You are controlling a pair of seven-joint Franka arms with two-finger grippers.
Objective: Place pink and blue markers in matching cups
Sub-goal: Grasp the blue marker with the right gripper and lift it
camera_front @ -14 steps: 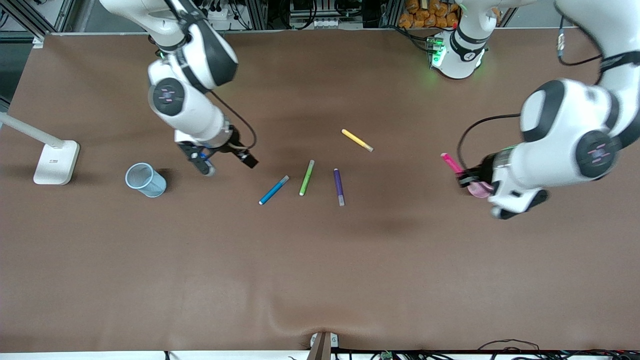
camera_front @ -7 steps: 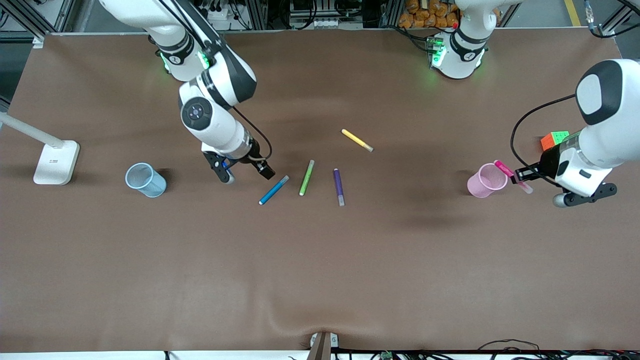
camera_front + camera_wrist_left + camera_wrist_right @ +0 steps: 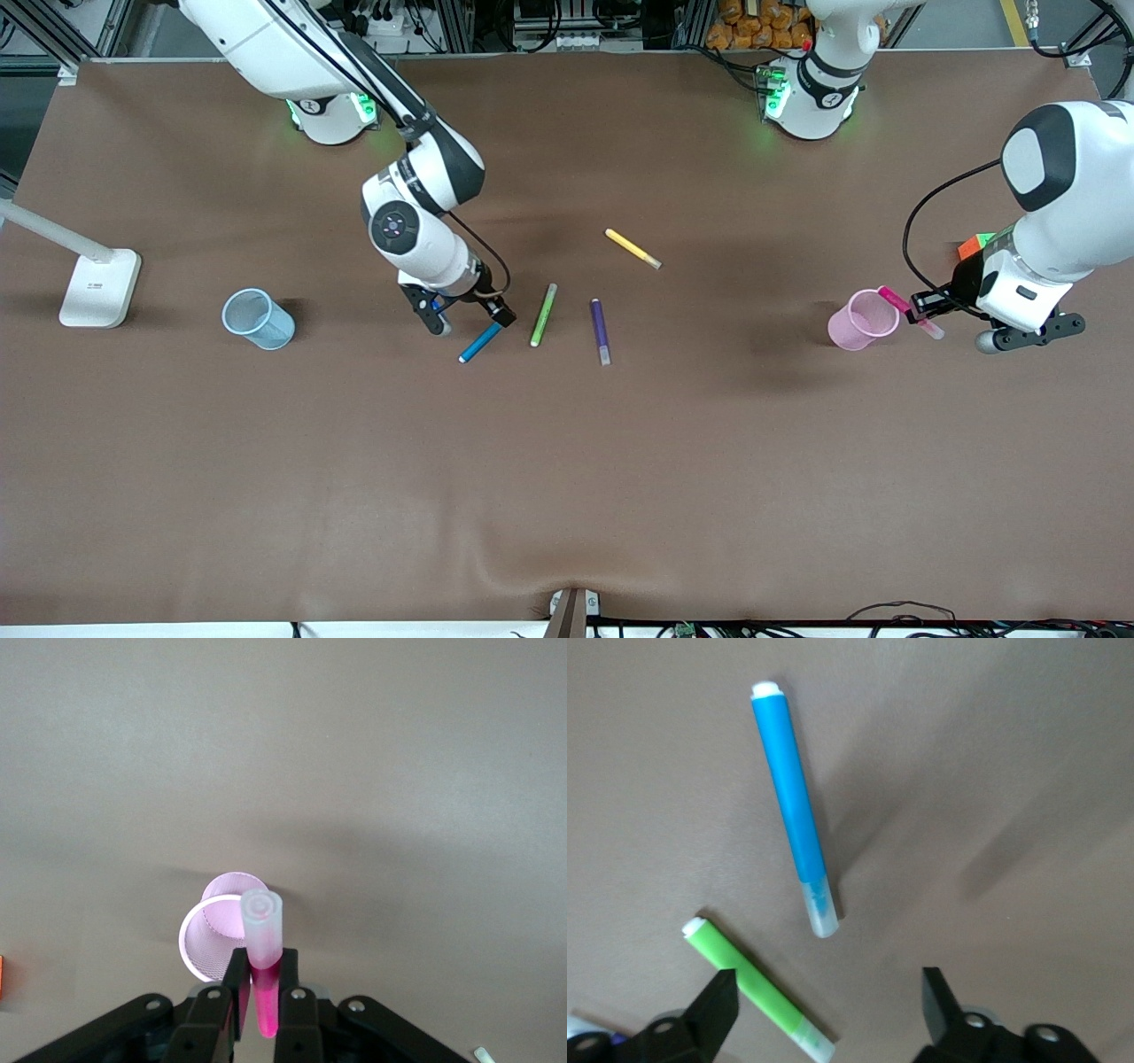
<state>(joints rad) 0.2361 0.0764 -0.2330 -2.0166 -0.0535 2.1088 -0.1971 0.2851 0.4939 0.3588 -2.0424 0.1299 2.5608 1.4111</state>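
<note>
My left gripper is shut on the pink marker, holding it tilted beside and well above the rim of the pale pink cup. In the left wrist view the pink marker sits between the fingers with its pale end up, the pink cup below it. My right gripper is open over the pale end of the blue marker, which lies flat on the table. The right wrist view shows the blue marker ahead of the spread fingers. The pale blue cup stands toward the right arm's end.
A lime-green marker, a dark purple marker and a yellow marker lie near the blue one. The green marker shows by one right finger. A white lamp base and a coloured cube sit at the table's ends.
My right gripper has moved down and a little across to the blue marker. My left gripper swung away toward the left arm's end, then came back a little toward the pink cup with the pink marker.
</note>
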